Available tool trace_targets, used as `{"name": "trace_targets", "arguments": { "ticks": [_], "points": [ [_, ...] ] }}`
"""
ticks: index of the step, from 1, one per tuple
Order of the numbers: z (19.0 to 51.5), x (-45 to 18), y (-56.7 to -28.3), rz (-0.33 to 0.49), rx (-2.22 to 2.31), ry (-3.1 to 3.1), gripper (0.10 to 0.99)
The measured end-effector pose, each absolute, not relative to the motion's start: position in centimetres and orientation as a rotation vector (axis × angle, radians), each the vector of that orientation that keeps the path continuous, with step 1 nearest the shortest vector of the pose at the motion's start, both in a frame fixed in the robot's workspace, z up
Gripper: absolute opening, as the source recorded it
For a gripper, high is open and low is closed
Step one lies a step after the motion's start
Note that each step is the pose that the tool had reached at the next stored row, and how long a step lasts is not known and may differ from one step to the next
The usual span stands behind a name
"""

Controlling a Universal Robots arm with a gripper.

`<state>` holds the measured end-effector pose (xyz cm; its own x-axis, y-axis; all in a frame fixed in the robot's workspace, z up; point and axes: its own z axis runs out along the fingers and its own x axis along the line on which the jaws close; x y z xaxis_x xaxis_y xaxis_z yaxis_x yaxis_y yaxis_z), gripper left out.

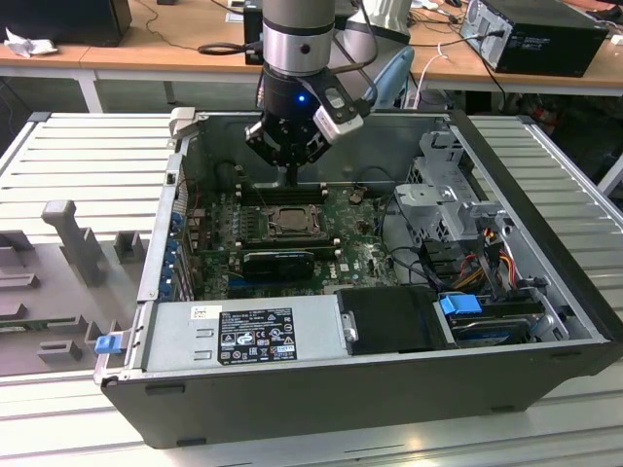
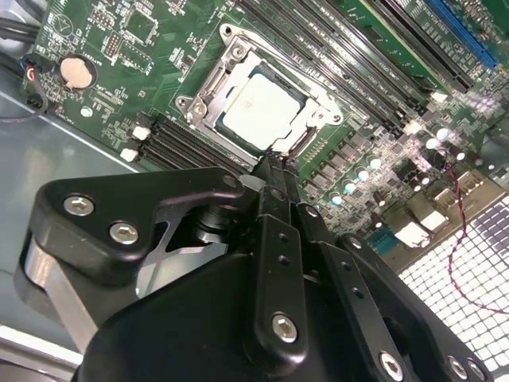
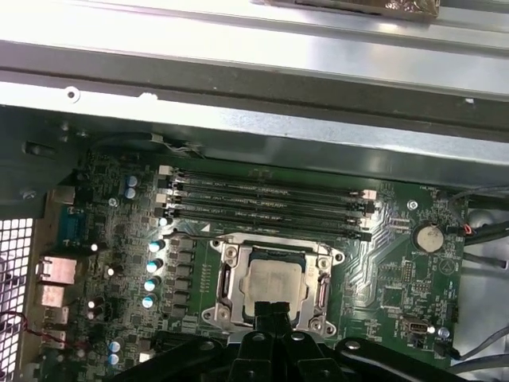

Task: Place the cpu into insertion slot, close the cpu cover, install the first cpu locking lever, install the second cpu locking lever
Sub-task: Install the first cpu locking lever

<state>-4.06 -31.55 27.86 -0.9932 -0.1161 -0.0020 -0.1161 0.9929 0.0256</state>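
Tool: black two-fingered gripper (image 2: 274, 167), fingers pressed together with nothing seen clamped between them; probably narrowed to one point for pushing rather than grasping.
Position: hung over one edge of the square, metal-edged insertion slot (image 3: 324, 294), tip well above its frame, not touching.
Chip: small flat pale beige-silver cpu (image 2: 258, 107), lay seated inside the slot, face up.
Cover: thin silver-grey metal cpu cover (image 2: 208, 86), lay down over the slot, framed the chip through its window, apparently to hold it seated.
Surroundings: long black memory slots (image 3: 266, 203) just beside the slot; green motherboard (image 3: 398, 294) around it, lay flat in the open grey computer case (image 1: 389, 389), likely for reach from above.
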Motion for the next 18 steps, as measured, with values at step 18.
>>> {"name": "trace_targets", "arguments": {
  "ticks": [18],
  "points": [
    [27.8, -5.8, -31.6, 0.041, -0.244, 3.131, 0.106]
  ]
}}
